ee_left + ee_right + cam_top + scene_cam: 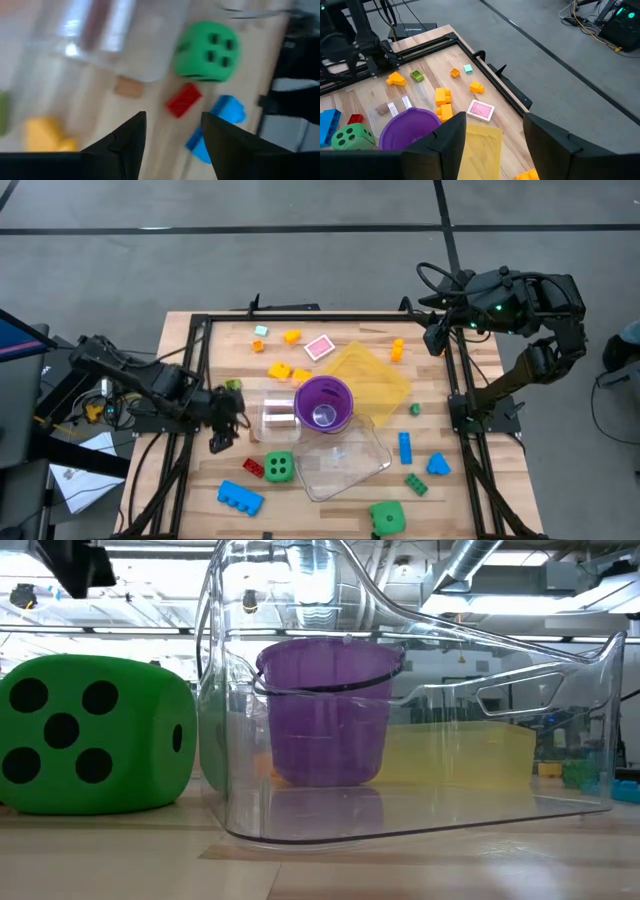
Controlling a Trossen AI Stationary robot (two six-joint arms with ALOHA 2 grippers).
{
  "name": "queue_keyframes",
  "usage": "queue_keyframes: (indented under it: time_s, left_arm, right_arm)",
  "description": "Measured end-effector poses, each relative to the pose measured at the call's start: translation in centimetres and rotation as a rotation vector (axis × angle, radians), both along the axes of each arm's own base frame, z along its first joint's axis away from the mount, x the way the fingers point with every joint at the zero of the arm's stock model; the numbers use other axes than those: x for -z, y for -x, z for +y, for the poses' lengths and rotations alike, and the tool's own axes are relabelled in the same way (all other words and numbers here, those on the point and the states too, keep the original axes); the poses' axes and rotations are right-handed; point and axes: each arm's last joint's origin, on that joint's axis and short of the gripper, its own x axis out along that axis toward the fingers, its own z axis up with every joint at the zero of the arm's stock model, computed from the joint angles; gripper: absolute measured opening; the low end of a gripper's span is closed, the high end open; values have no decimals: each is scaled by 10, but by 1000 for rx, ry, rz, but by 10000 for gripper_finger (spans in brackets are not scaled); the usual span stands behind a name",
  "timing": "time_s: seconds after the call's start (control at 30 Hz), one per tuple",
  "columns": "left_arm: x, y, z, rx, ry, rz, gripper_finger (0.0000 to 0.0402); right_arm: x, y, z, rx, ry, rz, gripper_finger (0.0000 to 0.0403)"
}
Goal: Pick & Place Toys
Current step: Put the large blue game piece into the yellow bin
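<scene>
My left pincer (172,137) moves well above the left side of the worktop (190,480), its fingers parted and holding nothing. Below its tips lie a red brick (183,99) and a blue brick (220,117), with a green die (206,50) beyond them beside a clear tub (340,465). A second green die (388,517) sits at the near edge. Mid-worktop stands the purple cup (323,404), a yellow tray (375,380) behind it. Farther off, orange bricks (443,103) and a pink piece (480,110) lie scattered. My right pincer (495,135) waits spread and empty above the far right corner.
</scene>
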Motion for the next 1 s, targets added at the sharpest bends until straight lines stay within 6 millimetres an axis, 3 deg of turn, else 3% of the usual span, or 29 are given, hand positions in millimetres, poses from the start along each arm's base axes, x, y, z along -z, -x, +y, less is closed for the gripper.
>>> queue_keyframes:
  time_s: [0.37, 0.67, 0.8, 1.0]
  left_arm:
    - [32, 9, -53, 269, 137, -105, 192]
    - [36, 13, -84, 331, 232, -149, 203]
    - [39, 8, -97, 342, 264, -167, 225]
    - [50, -7, -118, 395, 356, -175, 289]
  right_arm:
    - [0, 0, 0, 0, 0, 0, 191]
    - [0, 0, 0, 1, -1, -1, 191]
    - [0, 0, 0, 0, -1, 0, 191]
    - [0, 0, 0, 1, -2, -1, 191]
